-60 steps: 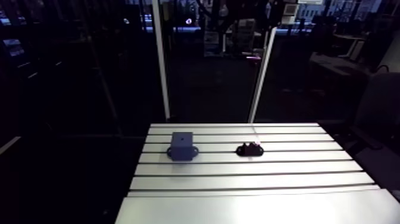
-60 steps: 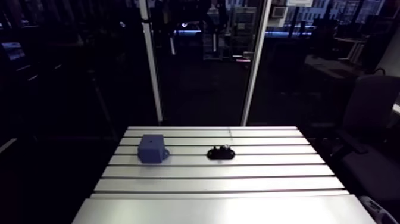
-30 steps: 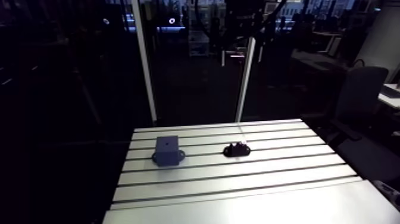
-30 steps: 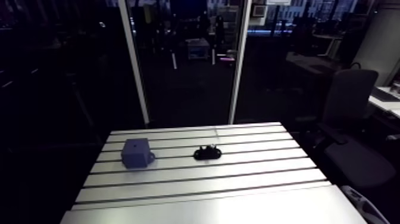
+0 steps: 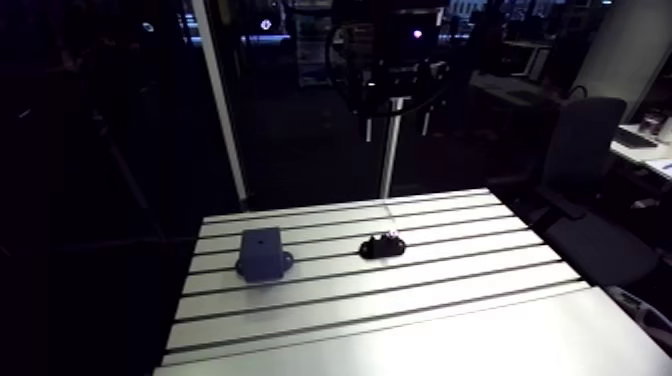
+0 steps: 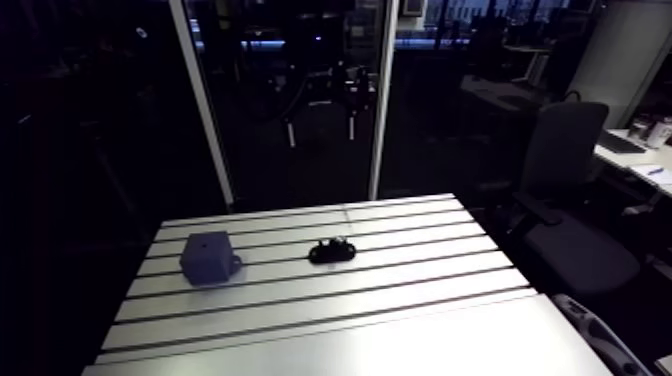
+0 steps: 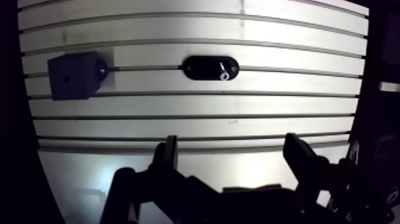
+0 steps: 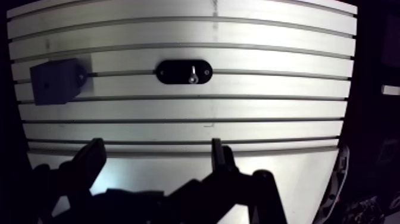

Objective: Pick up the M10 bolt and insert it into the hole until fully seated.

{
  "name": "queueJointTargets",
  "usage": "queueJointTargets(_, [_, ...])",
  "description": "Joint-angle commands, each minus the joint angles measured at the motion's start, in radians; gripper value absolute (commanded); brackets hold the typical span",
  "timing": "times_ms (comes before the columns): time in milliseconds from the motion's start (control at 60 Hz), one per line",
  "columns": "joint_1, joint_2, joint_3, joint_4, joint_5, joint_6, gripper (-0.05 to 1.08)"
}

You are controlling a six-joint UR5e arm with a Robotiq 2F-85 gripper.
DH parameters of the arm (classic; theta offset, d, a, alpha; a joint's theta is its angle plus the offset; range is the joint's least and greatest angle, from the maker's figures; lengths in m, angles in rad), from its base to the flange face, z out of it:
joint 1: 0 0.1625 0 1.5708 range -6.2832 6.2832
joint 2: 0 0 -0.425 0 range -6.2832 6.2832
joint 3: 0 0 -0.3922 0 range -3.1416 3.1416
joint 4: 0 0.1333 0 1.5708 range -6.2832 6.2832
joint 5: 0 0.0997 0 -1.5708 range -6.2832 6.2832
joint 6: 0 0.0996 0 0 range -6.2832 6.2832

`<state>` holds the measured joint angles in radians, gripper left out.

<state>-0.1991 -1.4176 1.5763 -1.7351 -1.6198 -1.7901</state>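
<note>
you are at the very first step, the approach to the bolt. the gripper (image 7: 231, 143) hangs high over the near part of the table (image 7: 196, 107). its two fingers stand wide apart with nothing between them, so nothing is picked yet.

the bolt (image 7: 222, 70) sits in a black holder (image 7: 196, 67), well ahead of the gripper and about in line with it. it shows only as a small bright piece, and i cannot tell if it stands up or leans. the block (image 7: 80, 83), with the hole (image 7: 71, 76) in its upper face, rests on the same slot, well apart from the holder and to one side.

i judge the next move calls for two things. bring the gripper forward over the holder, then down with one finger on each side of the bolt. the bolt is small, so centre it well before you descend, and keep the fingers off the holder's body when they close.

you have much room. the table between gripper and holder is bare, and so is the strip between holder and block, so the carry to the hole can go straight. mind that the block is close to the side edge of the table, and the holder is nearer the far edge than the near one. beyond both edges it is dark.
</note>
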Motion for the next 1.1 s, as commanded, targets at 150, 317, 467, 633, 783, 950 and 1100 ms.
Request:
queueJointTargets(150, [-0.018,0.024,0.044,-0.047,0.001,-0.004,0.03])
queueJointTargets(317, [-0.028,0.048,0.058,-0.066,0.011,-0.019,0.04])
queueJointTargets(467, [-0.059,0.077,0.066,-0.07,0.056,-0.024,0.07])
queueJointTargets(633, [-0.086,0.096,0.08,-0.085,0.076,-0.042,0.14])
queueJointTargets(783, [-0.095,0.106,0.112,-0.149,0.076,-0.047,0.22])
queueJointTargets(950, [-0.097,0.118,0.137,-0.167,0.074,-0.047,0.33])
queueJointTargets(1100, [-0.097,0.132,0.147,-0.181,0.073,-0.047,0.37])
